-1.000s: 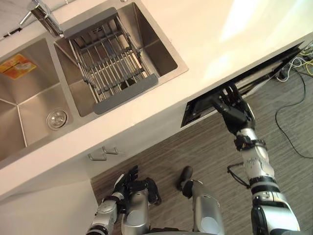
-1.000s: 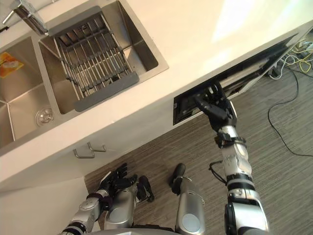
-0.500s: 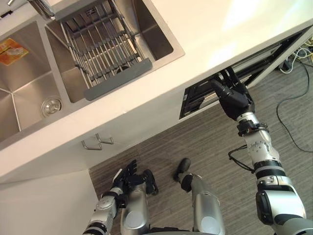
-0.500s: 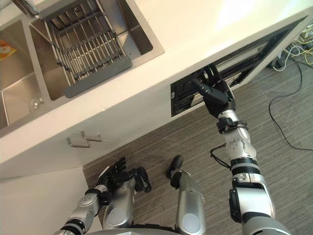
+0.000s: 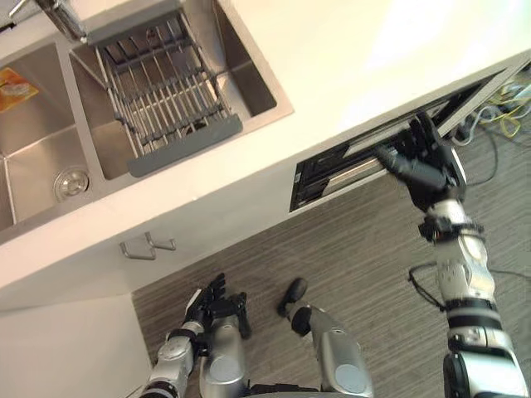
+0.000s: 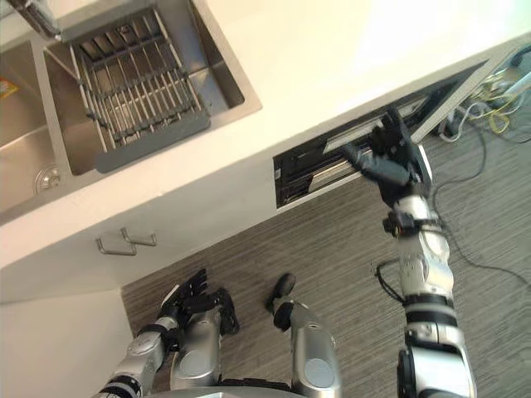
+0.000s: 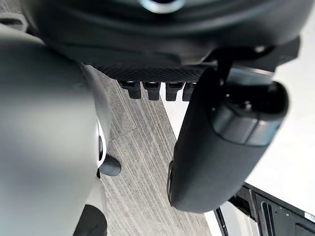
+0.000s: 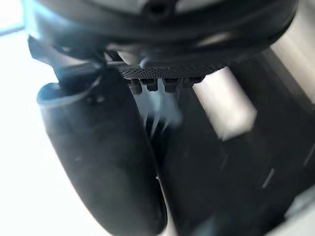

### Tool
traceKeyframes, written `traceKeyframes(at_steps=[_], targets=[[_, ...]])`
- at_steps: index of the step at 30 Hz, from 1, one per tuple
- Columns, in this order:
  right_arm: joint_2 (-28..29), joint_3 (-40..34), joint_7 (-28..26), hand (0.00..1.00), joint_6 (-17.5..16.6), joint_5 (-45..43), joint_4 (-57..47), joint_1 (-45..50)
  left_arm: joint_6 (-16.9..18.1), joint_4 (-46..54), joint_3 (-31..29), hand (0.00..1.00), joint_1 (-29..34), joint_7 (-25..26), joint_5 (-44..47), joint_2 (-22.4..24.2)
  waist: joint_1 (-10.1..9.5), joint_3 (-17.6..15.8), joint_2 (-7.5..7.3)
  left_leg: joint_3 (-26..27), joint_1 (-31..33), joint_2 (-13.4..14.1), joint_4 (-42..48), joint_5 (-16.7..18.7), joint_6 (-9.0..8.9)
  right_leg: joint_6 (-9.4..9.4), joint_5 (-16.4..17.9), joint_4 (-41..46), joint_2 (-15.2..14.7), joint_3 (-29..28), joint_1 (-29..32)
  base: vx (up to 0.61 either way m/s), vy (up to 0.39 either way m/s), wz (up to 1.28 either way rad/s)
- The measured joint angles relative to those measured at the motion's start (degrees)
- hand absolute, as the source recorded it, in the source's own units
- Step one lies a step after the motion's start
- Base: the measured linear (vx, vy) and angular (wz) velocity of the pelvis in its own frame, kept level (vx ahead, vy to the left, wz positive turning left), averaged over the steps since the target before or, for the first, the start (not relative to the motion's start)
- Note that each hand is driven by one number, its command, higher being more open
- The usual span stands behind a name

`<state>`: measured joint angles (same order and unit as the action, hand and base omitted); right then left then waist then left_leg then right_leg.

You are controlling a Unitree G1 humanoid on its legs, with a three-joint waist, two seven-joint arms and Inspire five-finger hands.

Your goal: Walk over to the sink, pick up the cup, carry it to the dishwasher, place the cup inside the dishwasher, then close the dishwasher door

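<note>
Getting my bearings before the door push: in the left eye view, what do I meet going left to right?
Orange label → drain → rack → right hand → cables.

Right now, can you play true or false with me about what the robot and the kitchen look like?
1. The right hand is up at the dishwasher door. True.
2. The left hand is holding a cup. False: it hangs low by the floor with straight fingers and holds nothing.
3. A metal rack sits in the sink. True.
4. The dishwasher door is wide open and lying flat. False: it is almost shut, with just a dark gap under the counter.
</note>
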<state>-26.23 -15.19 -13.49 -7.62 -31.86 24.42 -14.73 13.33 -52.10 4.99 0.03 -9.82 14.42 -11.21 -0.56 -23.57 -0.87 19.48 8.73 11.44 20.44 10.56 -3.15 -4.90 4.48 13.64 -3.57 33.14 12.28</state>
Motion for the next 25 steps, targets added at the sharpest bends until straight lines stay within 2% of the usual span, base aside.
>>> traceKeyframes(at_steps=[2,3,4,6,10,14,18,21,25], targets=[[0.48,-0.66,2.29,1.0,-0.01,2.7,0.71,4.81,-0.01,-0.85,0.02,1.0,1.24,0.14,-0.89,-0.57,0.73,2.14,-1.24,0.09,-1.49,-0.61,-1.94,-0.13,-0.19,0.05,-0.19,-0.44,0.12,-0.47,-0.7,0.2,0.12,-0.08],[1.49,-0.87,4.79,1.0,0.0,6.4,1.43,8.91,-0.05,-1.92,0.04,1.0,2.36,0.36,-1.1,-0.97,1.68,4.28,-2.12,0.47,-2.69,-0.84,-3.66,-0.38,-0.52,0.17,-0.81,-0.72,0.35,-1.58,-1.0,0.18,0.117,-0.13],[2.13,-1.09,5.92,1.0,0.0,8.69,1.95,11.27,-0.46,-2.52,0.08,1.0,2.62,0.4,-1.09,-1.11,2.2,4.93,-2.38,0.71,-3.92,-0.91,-4.62,-0.62,-0.5,0.49,-1.09,-0.75,0.53,-2.98,-1.64,0.18,0.137,-0.11],[3.69,-1.65,7.49,1.0,0.1,12.73,2.9,16.68,-0.68,-2.87,0.51,1.0,3.75,0.38,-1.14,-0.71,3.37,6.95,-2.43,1.01,-6.08,-1.73,-6.87,-1.1,-0.87,1.35,-1.62,-1.75,1.02,-7.82,-3.0,0.15,0.207,-0.02],[7.41,-1.79,8.11,1.0,0.14,18.95,6.55,22.73,-1.05,-2.99,0.67,1.0,4.99,0.46,-3.3,0.19,3.79,9.96,-1.87,2.16,-9.78,-3.28,-10.48,-1.64,-0.46,4.03,-3.52,-5.91,1.24,-10.24,-6.44,0.1,0.209,-0.07],[11.48,-0.57,8.37,1.0,-0.39,24.35,10.8,25.13,-1.98,-3.17,1.13,1.0,6.18,0.7,-3.38,0.31,3.8,13.01,-1.48,3.0,-12.25,-5.11,-13.58,-2.33,0.27,5.0,-4.93,-8.56,0.58,-11.3,-8.39,0.04,0.154,-0.02],[14.41,-0.11,8.45,1.0,-1.54,25.39,16.86,25.57,-2.2,-3.29,1.07,1.0,6.84,1.05,-3.35,0.19,3.63,14.19,-1.21,3.09,-13.92,-6.5,-15.92,-3.13,0.96,5.17,-6.11,-10.3,0.0,-11.44,-9.81,-0.02,0.109,0.02],[16.31,-0.13,8.54,1.0,-3.73,26.95,22.85,25.58,-2.06,-3.38,1.02,1.0,7.34,1.32,-3.33,0.19,3.37,14.79,-0.91,2.77,-15.4,-7.5,-18.05,-4.13,1.32,5.26,-6.62,-11.16,-0.44,-11.22,-10.94,-0.03,0.065,0.06],[18.75,-0.12,8.51,1.0,-5.31,28.5,27.66,26.35,-0.68,-3.66,-0.18,1.0,7.82,2.77,-3.34,0.7,3.22,14.92,-0.8,1.55,-16.83,-8.44,-20.58,-5.5,1.82,5.33,-7.28,-12.55,-0.76,-10.2,-12.38,-0.04,0.026,0.13]])
